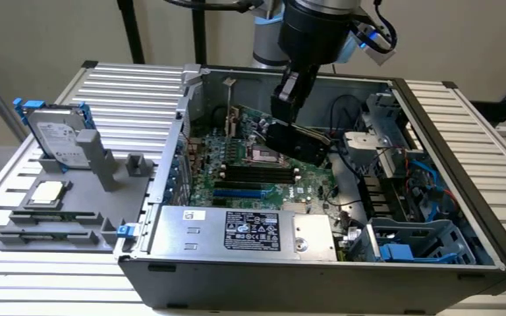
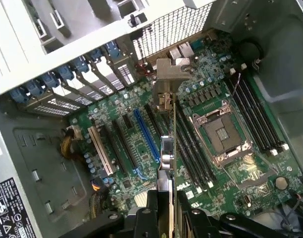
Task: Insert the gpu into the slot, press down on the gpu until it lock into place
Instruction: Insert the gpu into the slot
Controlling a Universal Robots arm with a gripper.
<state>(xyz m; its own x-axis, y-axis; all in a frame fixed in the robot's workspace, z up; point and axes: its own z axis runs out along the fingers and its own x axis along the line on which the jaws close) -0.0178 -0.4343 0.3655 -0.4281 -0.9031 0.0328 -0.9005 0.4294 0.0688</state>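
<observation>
holding the gpu [image 1: 299, 143] pinched edge-on between its fingers, your end effector [image 2: 171, 208] has the card in the air above the motherboard [image 1: 310, 181], inside the open case [image 1: 447, 197]. the card is not seated. in the exterior view it hangs over the area near the cpu socket [image 1: 262, 156], apart from the board. from the wrist camera you look down the card's thin edge, with its metal bracket [image 2: 169, 82] at the far end. that edge runs beside the blue slot [image 2: 146, 136] rather than over it, on the side of the memory slots [image 2: 191, 148].

that offset is your main risk, in my judgement. if the card goes down where it is, its connector edge would meet the black connectors or bare board next to the slot. pressing there could bend the card or damage the board.

watch the bracket too. it has to pass close to the rear wall with its blue clips [image 2: 72, 74], and a small yaw error could make it catch on the metal and twist the card in the grip.

the pinch is on a thin edge, so a hard push could let the card slide or rock between the fingers. it could then seat at one end only and not lock. i cannot tell from these views whether the card is level with the slot.
</observation>
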